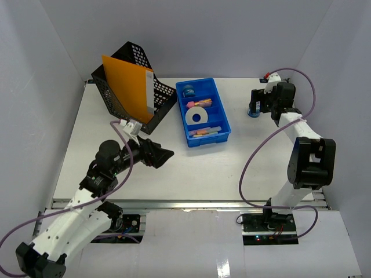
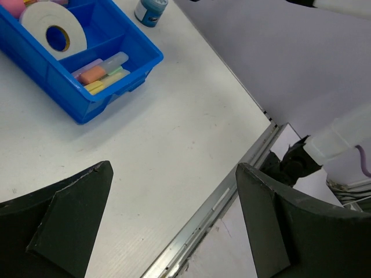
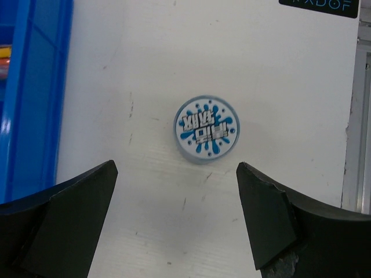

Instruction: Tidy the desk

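The desk (image 1: pixel 197 174) is a wide white tabletop with a metal rail (image 1: pixel 185 204) along its front. My left gripper (image 1: pixel 164 156) hovers open over the desk's middle left, with nothing between its fingers; in the left wrist view the left gripper (image 2: pixel 174 171) spans bare desk (image 2: pixel 174 116) and the rail (image 2: pixel 232 197). My right gripper (image 1: pixel 255 104) hangs open at the back right, directly above a small round blue jar (image 1: pixel 253 112). In the right wrist view the jar's printed lid (image 3: pixel 206 128) lies just ahead of the right gripper (image 3: pixel 177 168), untouched.
A blue compartment tray (image 1: pixel 222 110) sits at the back centre, holding a white tape roll (image 1: pixel 197 116), pastel markers (image 1: pixel 204 131) and small items. A black mesh file holder (image 1: pixel 165 95) with an orange folder (image 1: pixel 124 84) stands at the back left. Grey walls enclose three sides.
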